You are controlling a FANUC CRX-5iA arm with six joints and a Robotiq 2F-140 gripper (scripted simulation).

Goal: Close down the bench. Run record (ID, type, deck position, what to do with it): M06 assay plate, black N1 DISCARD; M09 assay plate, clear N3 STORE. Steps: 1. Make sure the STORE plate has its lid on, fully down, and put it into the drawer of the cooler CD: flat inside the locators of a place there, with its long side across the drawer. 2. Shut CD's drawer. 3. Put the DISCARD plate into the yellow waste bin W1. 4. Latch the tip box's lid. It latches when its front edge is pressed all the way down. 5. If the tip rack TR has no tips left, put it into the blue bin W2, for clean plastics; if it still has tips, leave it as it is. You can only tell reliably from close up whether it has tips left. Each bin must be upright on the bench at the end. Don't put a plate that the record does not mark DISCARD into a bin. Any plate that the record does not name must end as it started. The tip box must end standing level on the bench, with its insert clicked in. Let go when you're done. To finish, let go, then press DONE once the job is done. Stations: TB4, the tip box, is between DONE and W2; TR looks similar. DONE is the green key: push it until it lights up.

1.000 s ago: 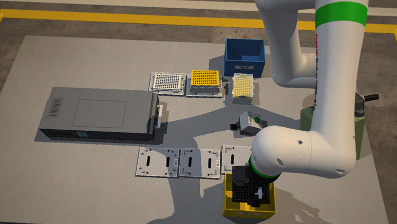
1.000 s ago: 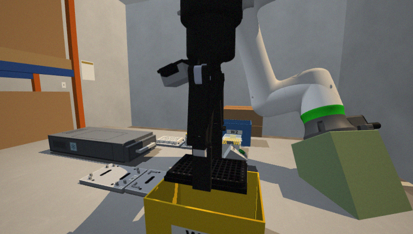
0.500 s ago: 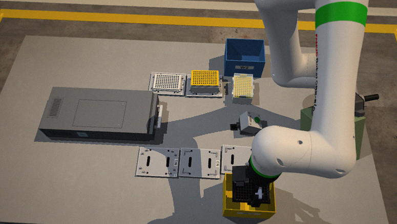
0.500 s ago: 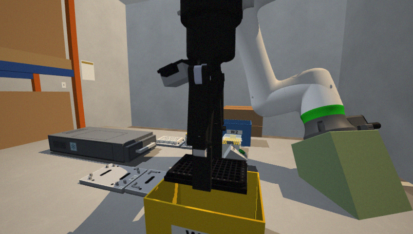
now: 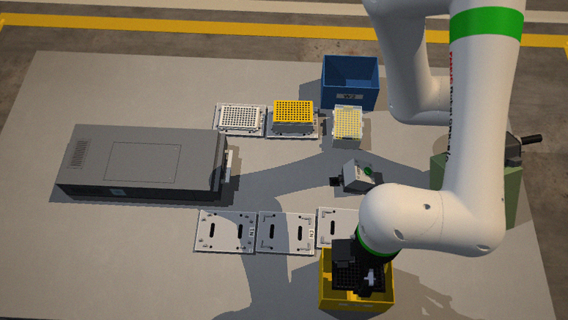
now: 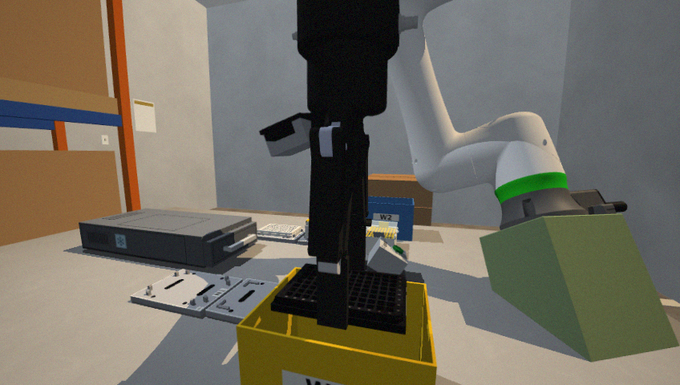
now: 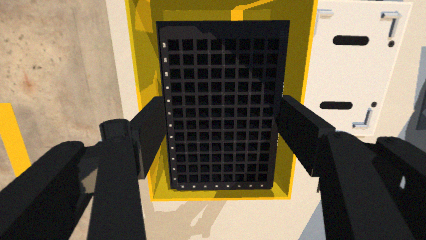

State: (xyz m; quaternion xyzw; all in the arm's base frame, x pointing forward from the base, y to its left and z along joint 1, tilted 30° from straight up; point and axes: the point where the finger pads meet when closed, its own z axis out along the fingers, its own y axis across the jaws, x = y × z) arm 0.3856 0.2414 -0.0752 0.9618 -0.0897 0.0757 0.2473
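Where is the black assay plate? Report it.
The black assay plate is clamped in the claw, held level at the rim of the yellow waste bin, near the bench's front edge beside the deck plates.

Black assay plate (image 7: pixel 223 105) clamped between my fingers, pads on its two long sides around mid-length, held flat, open well grid facing up at me. Yellow waste bin (image 7: pixel 302 75) sits directly under my fingertips, upright, open; the plate hangs level at about rim height, inside the bin's outline.
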